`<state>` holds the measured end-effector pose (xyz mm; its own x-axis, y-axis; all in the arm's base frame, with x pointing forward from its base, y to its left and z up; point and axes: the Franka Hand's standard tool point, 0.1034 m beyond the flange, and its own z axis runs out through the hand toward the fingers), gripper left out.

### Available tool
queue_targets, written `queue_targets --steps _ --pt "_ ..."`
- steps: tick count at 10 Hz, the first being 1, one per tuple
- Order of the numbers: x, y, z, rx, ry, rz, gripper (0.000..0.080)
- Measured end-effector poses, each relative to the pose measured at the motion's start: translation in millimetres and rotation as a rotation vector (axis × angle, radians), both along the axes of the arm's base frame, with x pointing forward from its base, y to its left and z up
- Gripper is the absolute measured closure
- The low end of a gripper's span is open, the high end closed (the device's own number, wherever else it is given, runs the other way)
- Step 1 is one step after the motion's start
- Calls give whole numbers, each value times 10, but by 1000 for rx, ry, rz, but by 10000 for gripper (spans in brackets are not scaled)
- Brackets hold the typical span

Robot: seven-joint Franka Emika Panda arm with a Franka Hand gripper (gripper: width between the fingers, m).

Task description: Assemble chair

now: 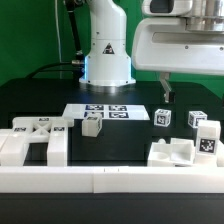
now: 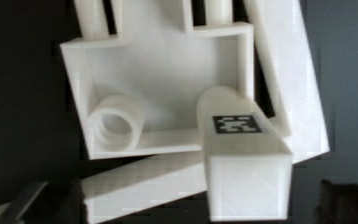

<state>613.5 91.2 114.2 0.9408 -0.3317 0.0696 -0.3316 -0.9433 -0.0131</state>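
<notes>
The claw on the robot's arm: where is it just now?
In the exterior view the gripper hangs on the right side, just above a small tagged white chair block and to the right of the marker board.

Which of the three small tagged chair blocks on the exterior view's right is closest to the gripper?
The leftmost block, just under the gripper. The middle block and the rightmost block sit further toward the exterior view's right.

soft even light, slightly blurred frames

Chair parts (image 2: 158, 80): matte white plastic. Table (image 1: 40, 100): black, probably matt. Arm (image 1: 105, 30) shell glossy.
</notes>
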Motion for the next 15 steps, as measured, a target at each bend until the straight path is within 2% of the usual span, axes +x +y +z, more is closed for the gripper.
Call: queue_targets --steps 5,6,8,10,11,15 --pt "-12 4 -16 -1 3 6 150" --pt "-99 -81 11 -1 -2 50 150" --pt "-408 -408 74 32 22 50 150" --pt "-599 -710 8 39 34 58 150" --pt "-648 -756 -57 33 23 54 150" --pt "-645 -742 -59 34 27 56 150"
